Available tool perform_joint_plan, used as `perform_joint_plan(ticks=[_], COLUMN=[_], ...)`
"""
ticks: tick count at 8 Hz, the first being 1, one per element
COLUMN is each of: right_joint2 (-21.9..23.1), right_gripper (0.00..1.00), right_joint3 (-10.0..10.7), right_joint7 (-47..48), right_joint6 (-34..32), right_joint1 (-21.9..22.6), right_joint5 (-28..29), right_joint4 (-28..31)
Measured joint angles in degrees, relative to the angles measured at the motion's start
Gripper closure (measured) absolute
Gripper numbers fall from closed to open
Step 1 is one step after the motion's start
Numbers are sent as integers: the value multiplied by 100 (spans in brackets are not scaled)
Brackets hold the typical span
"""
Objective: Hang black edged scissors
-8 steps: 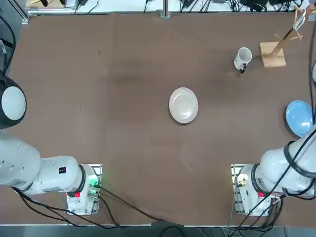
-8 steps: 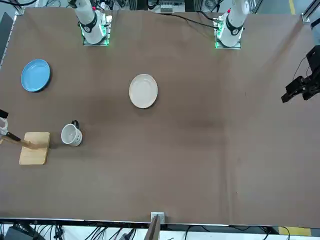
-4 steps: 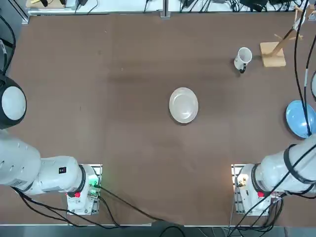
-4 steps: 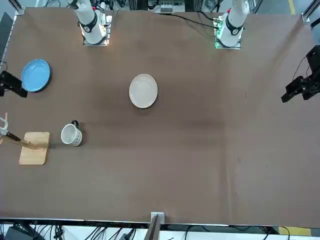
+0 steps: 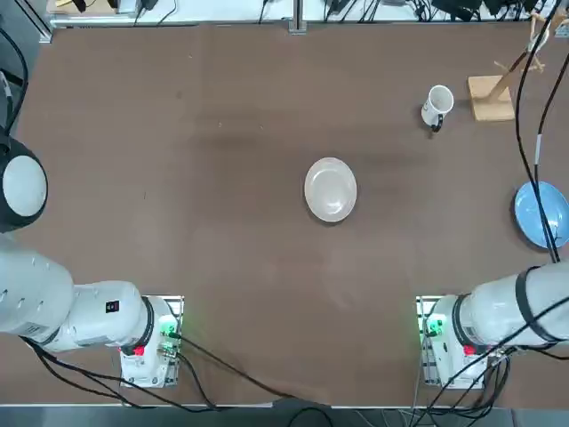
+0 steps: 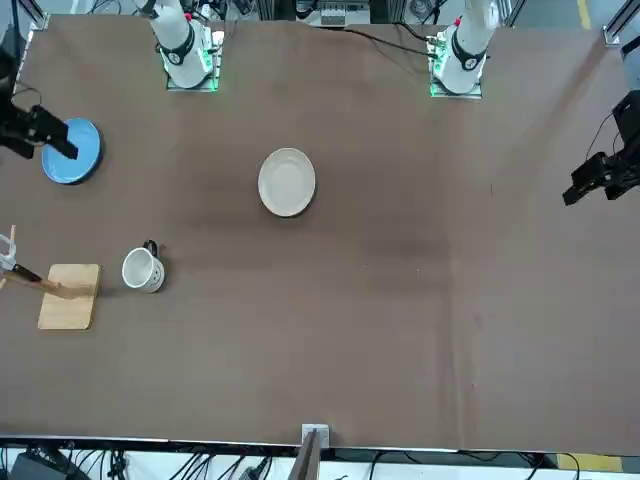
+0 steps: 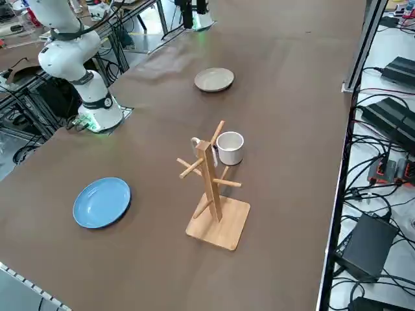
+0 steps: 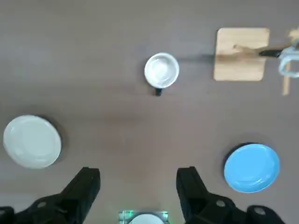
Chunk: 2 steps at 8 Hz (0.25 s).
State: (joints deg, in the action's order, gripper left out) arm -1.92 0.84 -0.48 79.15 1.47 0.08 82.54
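Wooden peg rack [image 6: 68, 297] stands at the front view's left; right gripper [image 8: 138, 170], jaws wide apart, upper left. Blue plate [image 6: 84, 160], upper left, and white plate [image 6: 287, 182], upper centre, show bare surfaces. White mug [image 6: 141, 270], left, shows its pale inside. Scissors [image 6: 7, 252] hang on the rack, far left.

Two plates [image 5: 331, 189], one mug [image 5: 437, 104]

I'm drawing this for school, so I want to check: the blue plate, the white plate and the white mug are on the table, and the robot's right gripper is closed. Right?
Not quite: the right gripper is open, as the right wrist view shows.
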Motion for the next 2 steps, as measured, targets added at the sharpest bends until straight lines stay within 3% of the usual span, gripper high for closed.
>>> perform_joint_plan(ticks=[2], right_joint2=[360], right_gripper=[0], right_joint3=[50], right_joint7=[-1], right_joint6=[41], right_joint1=[235], right_joint5=[58], right_joint4=[385])
